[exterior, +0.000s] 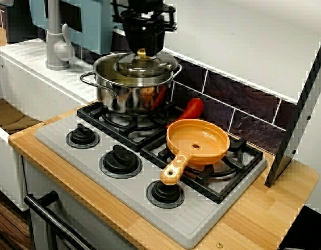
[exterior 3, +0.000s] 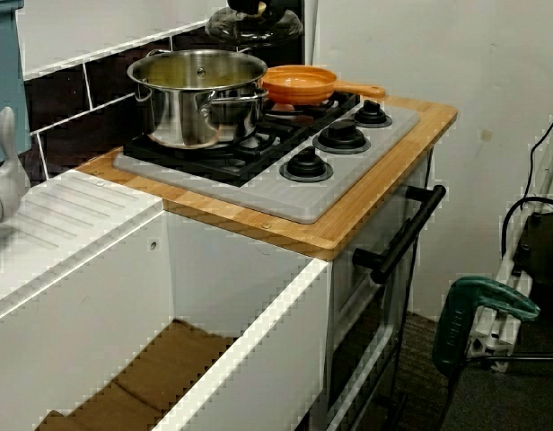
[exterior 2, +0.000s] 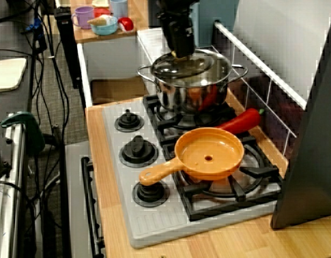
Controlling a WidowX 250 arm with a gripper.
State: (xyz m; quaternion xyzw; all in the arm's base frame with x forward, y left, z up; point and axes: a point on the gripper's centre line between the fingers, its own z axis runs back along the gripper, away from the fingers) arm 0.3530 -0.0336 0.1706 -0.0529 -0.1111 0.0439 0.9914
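In the front view my black gripper [exterior: 142, 51] comes down from above and is shut on the gold knob of a glass lid [exterior: 145, 66]. The lid hangs over a steel pot [exterior: 130, 86] on the back left burner. From the sink side the lid [exterior 3: 255, 24] shows as raised off the open pot [exterior 3: 197, 99], with only the gripper's tip [exterior 3: 250, 7] in frame. In the view from above, the gripper [exterior 2: 179, 51] stands over the lid [exterior 2: 182, 64]. An orange pan [exterior: 198, 141] rests on the right burner, and a red pepper [exterior: 192, 109] lies behind it.
Three black knobs [exterior: 120, 160] line the grey stove front. A faucet [exterior: 56, 41] and a white sink lie to the left. A dark slanted panel [exterior: 296, 125] stands at the right edge. Cups [exterior 2: 103, 21] sit on a far shelf. The oven handle [exterior 3: 400, 238] juts out below.
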